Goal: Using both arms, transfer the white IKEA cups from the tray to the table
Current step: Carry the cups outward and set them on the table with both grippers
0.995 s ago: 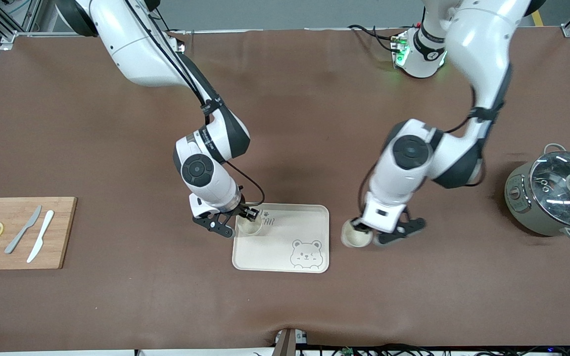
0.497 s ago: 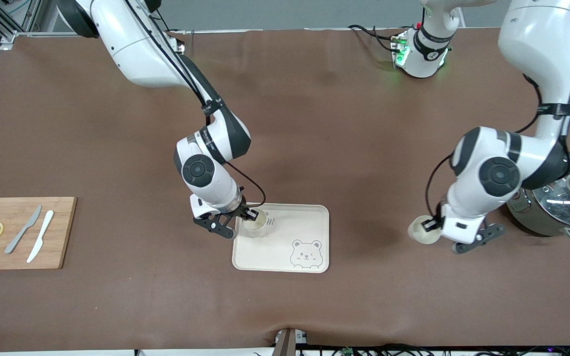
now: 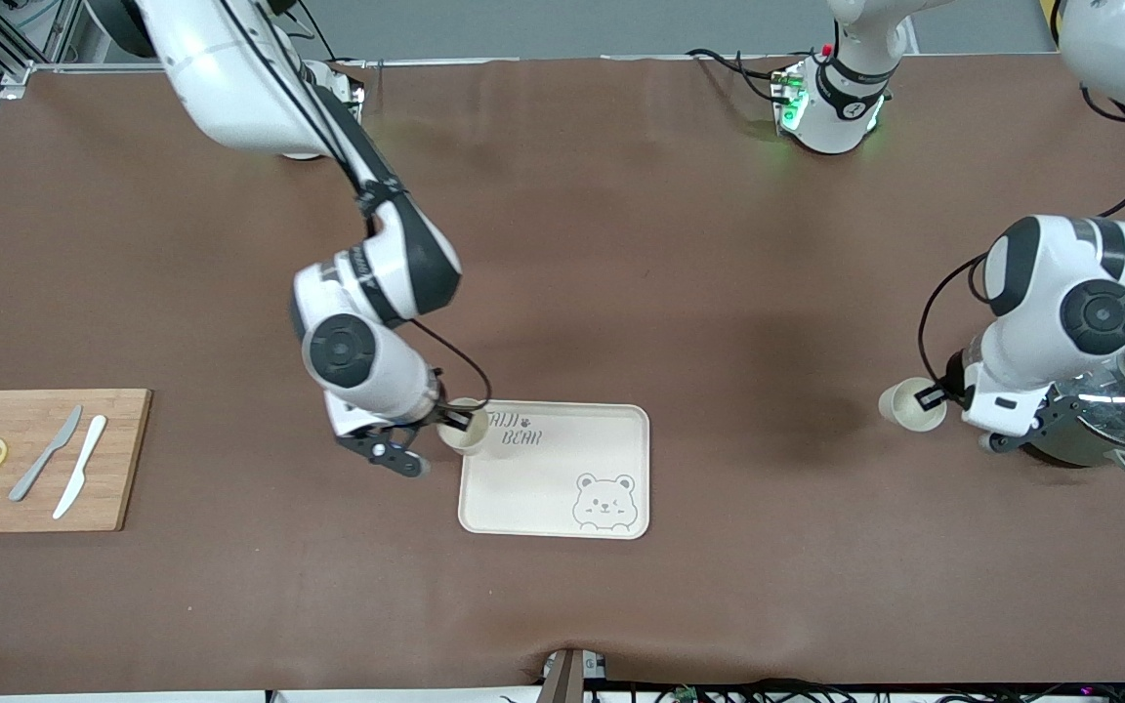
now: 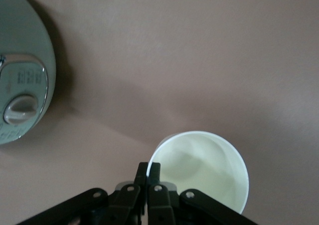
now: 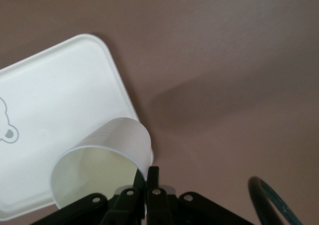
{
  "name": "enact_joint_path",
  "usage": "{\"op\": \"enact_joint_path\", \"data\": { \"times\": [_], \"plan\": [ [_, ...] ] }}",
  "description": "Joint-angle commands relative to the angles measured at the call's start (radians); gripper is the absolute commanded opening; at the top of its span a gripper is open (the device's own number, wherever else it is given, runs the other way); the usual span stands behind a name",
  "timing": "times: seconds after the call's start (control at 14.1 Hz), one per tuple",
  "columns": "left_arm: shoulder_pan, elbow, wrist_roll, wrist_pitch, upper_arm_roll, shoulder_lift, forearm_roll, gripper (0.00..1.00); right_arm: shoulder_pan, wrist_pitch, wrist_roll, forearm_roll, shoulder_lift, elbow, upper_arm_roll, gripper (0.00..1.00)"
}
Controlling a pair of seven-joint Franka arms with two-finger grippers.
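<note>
Cream-white, the tray [image 3: 555, 471] serves as the reference point for this report; it lies on the brown table [image 3: 621, 244] and carries no cup resting on its floor.

Right gripper [image 3: 426, 439]: over the tray's corner toward the right arm's end of the table. Jaws clenched on the rim wall of one white cup [image 3: 462, 430], which is lifted and tilted in the right wrist view, its mouth open to the camera. The cup hangs over the tray's edge, partly out over the table.

Left gripper [image 3: 953, 405]: well apart from the tray, toward the left arm's end of the table, beside the cooking pot [image 3: 1100, 395]. Jaws clenched on the rim of the second white cup [image 3: 912, 404]. This cup is in the air, not resting on the table.

Other items: a wooden cutting board [image 3: 40, 459] with knives and lemon slices lies well apart from the tray, toward the right arm's end.

Assessment: both cups are in transit, and the step in hand appears to be carry and set-down. Recommended practice: bring the right cup fully off the tray before lowering, level it so the base lands flat, and part the jaws only once it sits on the table. Keep the left cup away from the pot when lowering.
</note>
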Motion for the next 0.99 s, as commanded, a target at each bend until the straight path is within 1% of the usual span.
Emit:
{"op": "enact_joint_path", "data": {
  "times": [0.0, 0.07, 0.14, 0.21, 0.28, 0.43, 0.57, 0.71, 0.85, 0.92],
  "plan": [
    [0.164, -0.085, 0.066, 0.060, -0.117, -0.022, -0.026, 0.00, -0.058, -0.018, -0.100, -0.003, -0.112, -0.119, 0.013, 0.00],
    [0.181, -0.085, 0.074, 0.059, -0.131, -0.017, -0.026, 0.00, -0.078, -0.019, -0.138, -0.003, -0.138, -0.154, 0.013, 0.00],
    [0.181, -0.080, 0.110, 0.059, -0.131, -0.014, -0.026, 0.25, -0.103, -0.019, -0.189, -0.003, -0.168, -0.191, 0.013, 0.00],
    [0.183, -0.074, 0.153, 0.059, -0.131, -0.008, -0.026, 0.64, -0.127, -0.022, -0.242, -0.003, -0.193, -0.232, 0.013, 0.00],
    [0.183, -0.066, 0.164, 0.059, -0.131, -0.005, -0.026, 1.00, -0.149, -0.019, -0.296, -0.007, -0.228, -0.292, 0.012, 0.00],
    [0.181, -0.039, 0.163, 0.053, -0.132, -0.011, -0.056, 1.00, -0.204, -0.016, -0.391, -0.036, -0.280, -0.381, 0.012, 0.00],
    [0.180, 0.009, 0.158, 0.024, -0.137, -0.017, -0.095, 1.00, -0.247, -0.004, -0.474, -0.074, -0.317, -0.456, 0.012, 0.00],
    [0.180, 0.094, 0.152, -0.079, -0.163, -0.017, -0.101, 1.00, -0.298, 0.010, -0.540, -0.112, -0.348, -0.515, 0.012, 0.00],
    [0.180, 0.148, 0.149, -0.144, -0.180, -0.017, -0.102, 1.00, -0.345, 0.033, -0.624, -0.114, -0.366, -0.564, 0.012, 0.00],
    [0.180, 0.165, 0.149, -0.167, -0.183, -0.019, -0.104, 1.00, -0.368, 0.065, -0.667, -0.114, -0.376, -0.599, 0.013, 0.00]
  ]
}}
